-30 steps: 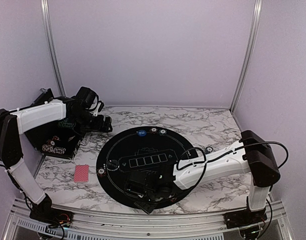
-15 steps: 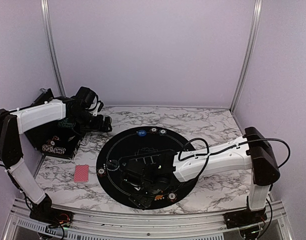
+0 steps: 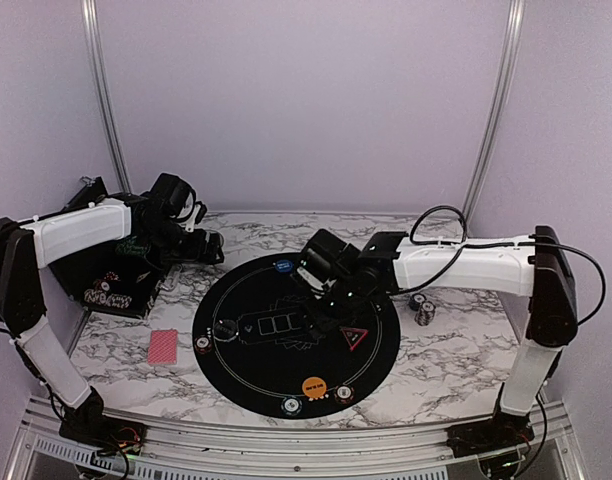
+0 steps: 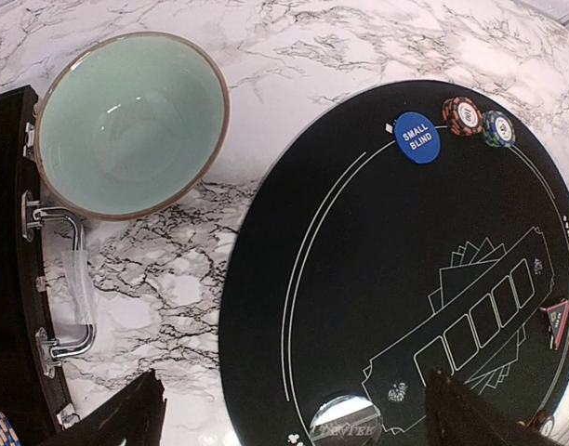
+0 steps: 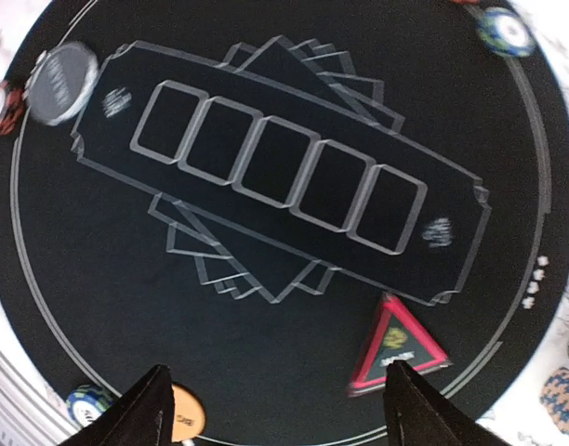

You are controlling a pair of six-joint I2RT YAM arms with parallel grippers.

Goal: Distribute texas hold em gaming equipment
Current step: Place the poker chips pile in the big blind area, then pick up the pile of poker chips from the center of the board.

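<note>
- Marble tabletop (image 3: 441,245), black mat (image 3: 246,362): chips (image 4: 463,115) spaced round the rim, likely per seat.
- My right tool (image 5: 275,390), open and empty, hovers above the red triangle marker (image 5: 396,348); left tool (image 4: 294,395) open, idle.

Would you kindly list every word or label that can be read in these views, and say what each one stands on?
"SMALL BLIND": white letters on the blue disc.
Grey disc: lettering cut off by the frame edge, not readable.
Red triangle marker: print too blurred to read.
Orange disc: print too small to read.
</note>
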